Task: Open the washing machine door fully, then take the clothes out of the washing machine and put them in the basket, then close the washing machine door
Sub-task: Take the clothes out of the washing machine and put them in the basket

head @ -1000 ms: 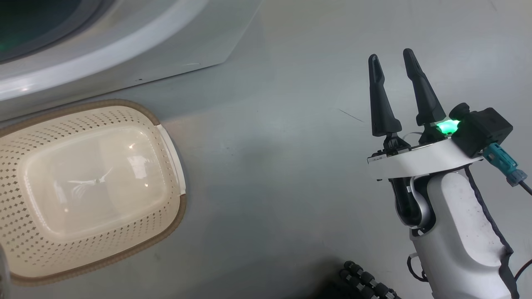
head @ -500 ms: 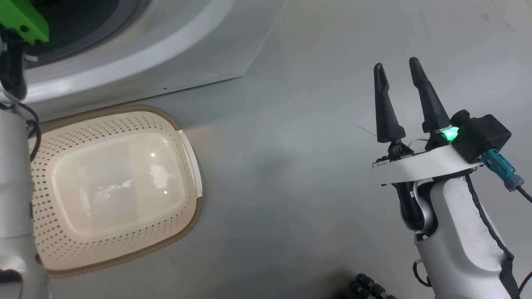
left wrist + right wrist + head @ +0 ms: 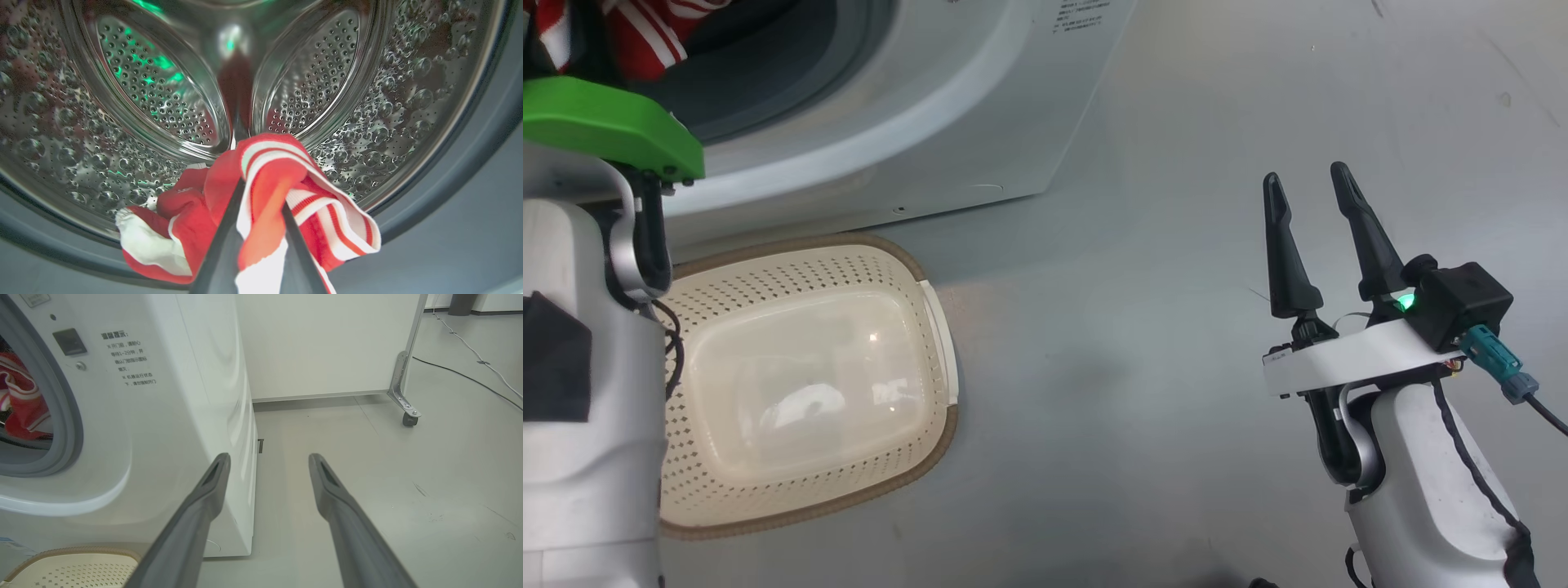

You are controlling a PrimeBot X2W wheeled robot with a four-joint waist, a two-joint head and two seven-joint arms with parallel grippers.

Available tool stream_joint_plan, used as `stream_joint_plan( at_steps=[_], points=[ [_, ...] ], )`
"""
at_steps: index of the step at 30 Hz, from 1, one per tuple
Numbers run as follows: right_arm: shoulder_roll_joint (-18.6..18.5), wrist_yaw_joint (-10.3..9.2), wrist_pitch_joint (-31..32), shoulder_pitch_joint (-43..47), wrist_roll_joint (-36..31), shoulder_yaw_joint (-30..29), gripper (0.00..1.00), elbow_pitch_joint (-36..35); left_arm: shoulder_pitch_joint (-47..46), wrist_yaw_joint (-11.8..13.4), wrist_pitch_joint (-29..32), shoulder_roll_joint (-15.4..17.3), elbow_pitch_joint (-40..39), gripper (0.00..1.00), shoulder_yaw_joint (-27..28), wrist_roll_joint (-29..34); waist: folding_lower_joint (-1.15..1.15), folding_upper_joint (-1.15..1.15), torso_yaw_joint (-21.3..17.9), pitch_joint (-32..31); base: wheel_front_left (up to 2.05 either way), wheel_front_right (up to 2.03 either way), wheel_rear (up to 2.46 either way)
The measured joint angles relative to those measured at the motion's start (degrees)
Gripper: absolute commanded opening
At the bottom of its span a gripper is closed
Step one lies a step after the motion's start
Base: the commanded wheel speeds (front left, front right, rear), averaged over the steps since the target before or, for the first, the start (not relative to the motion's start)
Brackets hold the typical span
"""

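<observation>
In the left wrist view my left gripper (image 3: 261, 196) is shut on the clothes (image 3: 269, 175), a red jersey with white stripes, lifted at the mouth of the steel drum (image 3: 163, 81). More of the red fabric hangs below the fingers. The head view shows the clothes (image 3: 645, 33) in the mouth of the washing machine (image 3: 980, 106), above my left arm's green wrist cap (image 3: 613, 122). The cream basket (image 3: 768, 278) sits on the floor right under the mouth, with nothing in it. My right gripper (image 3: 1307, 175) stands open over bare floor, holding nothing. The washing machine door is out of view.
In the right wrist view the washing machine (image 3: 175, 416) stands left of my right gripper (image 3: 269, 457), with the basket's corner (image 3: 81, 567) at its foot. A white partition on a castor (image 3: 408, 418) and floor cables (image 3: 461, 375) lie beyond open grey floor.
The head camera has swung up and to the left, so the whole picture has shifted. My left arm and the red clothes in the drum mouth have come into view. The right gripper stays open.
</observation>
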Motion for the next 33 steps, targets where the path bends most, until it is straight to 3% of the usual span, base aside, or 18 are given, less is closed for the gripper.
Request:
stream_joint_plan(
  at_steps=[12,33],
  points=[
    [0.01,0.71,0.0,2.91,-1.94,-1.21,1.0,0.97,6.95,1.42,-9.66,-1.8,-4.5,0.0,-1.82,2.97,0.0,0.0,2.93,-5.43,0.0,0.0,0.0],
    [0.0,0.86,0.0,7.37,-2.49,-2.49,1.0,1.57,20.08,2.44,-10.84,-3.6,-16.86,0.0,-3.97,4.48,0.0,0.0,7.41,-13.33,0.0,0.0,0.0]
  ],
)
